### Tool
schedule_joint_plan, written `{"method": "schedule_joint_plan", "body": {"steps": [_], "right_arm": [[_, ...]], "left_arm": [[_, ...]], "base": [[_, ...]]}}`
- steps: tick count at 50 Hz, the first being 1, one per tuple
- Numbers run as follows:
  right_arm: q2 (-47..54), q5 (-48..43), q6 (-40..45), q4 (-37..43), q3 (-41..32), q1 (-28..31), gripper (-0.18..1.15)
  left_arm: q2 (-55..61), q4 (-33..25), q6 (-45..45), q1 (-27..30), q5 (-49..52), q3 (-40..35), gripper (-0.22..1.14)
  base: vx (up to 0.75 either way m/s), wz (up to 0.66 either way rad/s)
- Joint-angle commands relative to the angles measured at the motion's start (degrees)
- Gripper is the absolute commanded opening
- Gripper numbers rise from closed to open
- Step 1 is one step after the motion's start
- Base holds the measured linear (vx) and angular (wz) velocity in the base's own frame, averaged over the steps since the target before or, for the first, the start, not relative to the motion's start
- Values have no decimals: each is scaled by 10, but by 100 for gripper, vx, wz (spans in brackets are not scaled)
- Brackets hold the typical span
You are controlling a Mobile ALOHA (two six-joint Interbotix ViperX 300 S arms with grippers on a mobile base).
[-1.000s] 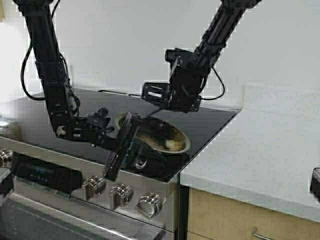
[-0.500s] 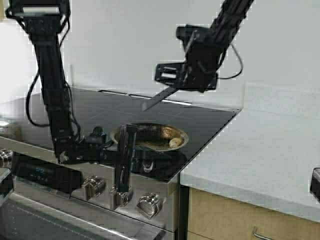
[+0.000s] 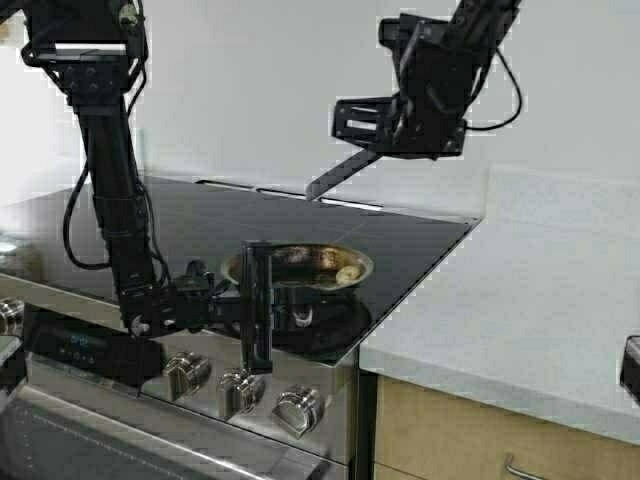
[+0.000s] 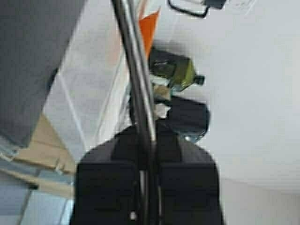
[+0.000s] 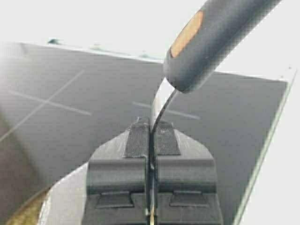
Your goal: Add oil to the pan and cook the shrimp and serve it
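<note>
The pan (image 3: 300,268) sits at the stove's (image 3: 150,215) front right corner, with pale shrimp (image 3: 347,274) inside near its right rim. The left hand (image 3: 255,305) is at the pan's near side, clenched on its handle. The right hand (image 3: 365,135) hangs high above the pan, grasping a spatula (image 3: 335,175) that slants down toward the stove. A table (image 3: 520,300) adjoins the stove's right side.

The left gripper (image 4: 146,164) has its jaws clamped on a thin steel rod (image 4: 136,70). Beyond it sit a green bottle (image 4: 176,70) and an orange shape (image 4: 149,28).
</note>
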Motion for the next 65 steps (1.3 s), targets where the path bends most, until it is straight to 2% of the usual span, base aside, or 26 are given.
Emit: {"method": "schedule_joint_plan", "body": {"steps": [1, 14, 33, 50, 53, 56, 65], "right_arm": [[-45, -9, -1, 2, 8, -1, 8], [-61, -11, -1, 4, 19, 0, 8], [-67, -14, -1, 10, 26, -1, 8], [-67, -20, 0, 11, 36, 0, 8], [-67, -20, 0, 11, 36, -1, 8], [-67, -20, 1, 11, 36, 0, 8], [-68, -20, 2, 11, 36, 0, 8]], "left_arm": [[-12, -14, -11, 8, -9, 16, 3], [6, -12, -12, 25, -9, 5, 3], [14, 28, -17, 25, -9, -10, 3], [25, 29, -28, 25, -9, -22, 5], [25, 30, -25, 25, -9, -23, 12], [25, 30, -20, 25, -9, -25, 26], [18, 28, -7, 25, -4, -27, 94]], "base": [[0, 0], [0, 0], [0, 0], [0, 0], [0, 0], [0, 0], [0, 0]]}}
